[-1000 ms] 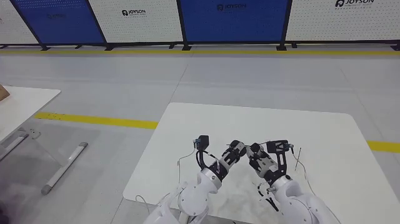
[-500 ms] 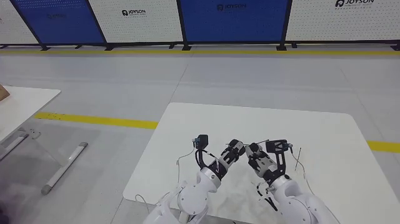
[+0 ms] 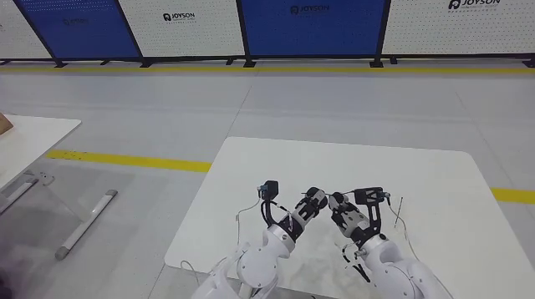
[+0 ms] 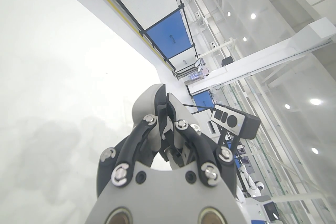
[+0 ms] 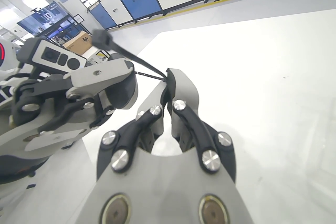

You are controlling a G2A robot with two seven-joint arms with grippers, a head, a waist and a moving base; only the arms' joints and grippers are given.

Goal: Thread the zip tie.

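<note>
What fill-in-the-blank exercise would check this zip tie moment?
The zip tie is ____ in colour.
The left tool and the right tool are both ____ on it.
The table under them is ____.
Missing words: black; shut; white.

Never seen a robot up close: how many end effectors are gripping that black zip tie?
2. The left end effector pinches a thin stretch of the zip tie; the right end effector pinches its thicker strap. Both hang close together above the table.
</note>
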